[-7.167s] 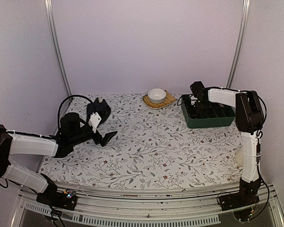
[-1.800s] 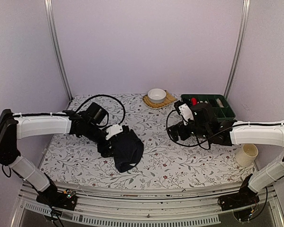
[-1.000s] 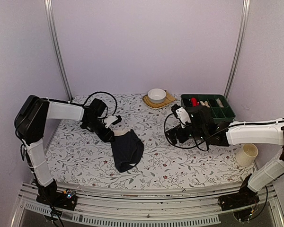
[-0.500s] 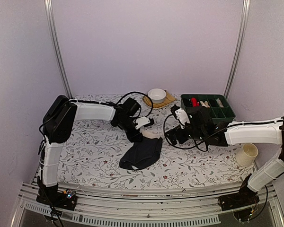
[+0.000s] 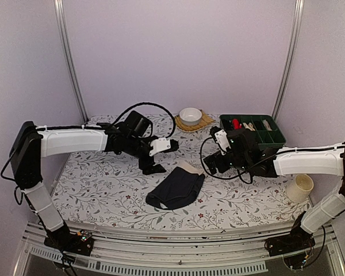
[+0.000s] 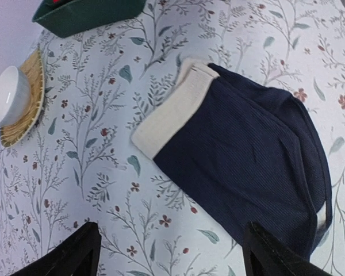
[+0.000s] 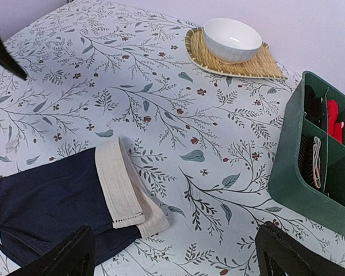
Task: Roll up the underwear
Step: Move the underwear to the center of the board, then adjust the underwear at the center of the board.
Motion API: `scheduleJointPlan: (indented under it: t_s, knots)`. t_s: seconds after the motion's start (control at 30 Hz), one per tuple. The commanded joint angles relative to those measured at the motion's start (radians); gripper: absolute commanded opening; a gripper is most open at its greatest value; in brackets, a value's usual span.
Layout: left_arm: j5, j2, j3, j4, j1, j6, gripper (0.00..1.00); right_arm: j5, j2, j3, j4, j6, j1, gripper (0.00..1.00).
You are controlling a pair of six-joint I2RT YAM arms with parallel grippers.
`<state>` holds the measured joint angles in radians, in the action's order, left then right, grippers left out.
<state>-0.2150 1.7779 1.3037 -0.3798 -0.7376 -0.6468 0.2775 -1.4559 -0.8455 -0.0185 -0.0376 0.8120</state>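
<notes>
Check the left gripper: its fingers stand wide apart and hold nothing, above the table just left of the underwear. The underwear lies flat near the middle of the table, between the two grippers and touching neither, its pale waistband on the side toward the bowl. Check the right gripper: fingers fully spread, empty, near the green tray.

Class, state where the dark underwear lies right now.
In the top view the underwear lies near the middle of the table, in front of the white bowl and left of the green tray.
</notes>
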Motion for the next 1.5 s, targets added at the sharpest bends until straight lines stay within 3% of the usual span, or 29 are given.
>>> scheduleJointPlan:
  t_s: [0.0, 0.53, 0.9, 1.2, 1.3, 1.47]
  knots:
    - [-0.022, -0.066, -0.180, 0.037, -0.020, -0.102, 0.87, 0.057, -0.059, -0.040, 0.043, -0.024, 0.006, 0.99]
    - [0.001, -0.149, -0.421, 0.123, -0.036, -0.120, 0.84, 0.066, -0.346, -0.189, 0.137, -0.045, -0.030, 0.99]
    - [-0.033, -0.220, -0.495, 0.107, -0.041, -0.152, 0.84, 0.023, -0.394, -0.238, 0.278, -0.066, -0.025, 1.00]
    - [0.023, -0.259, -0.598, 0.221, -0.064, -0.172, 0.80, -0.094, -0.359, -0.225, 0.322, -0.166, 0.047, 0.99]
    - [0.077, -0.245, -0.627, 0.284, -0.076, -0.164, 0.73, -0.099, -0.338, -0.215, 0.338, -0.197, 0.083, 0.99]
    - [0.212, -0.217, -0.642, 0.414, -0.076, -0.111, 0.33, 0.007, -0.301, -0.234, 0.389, -0.208, 0.161, 0.99]
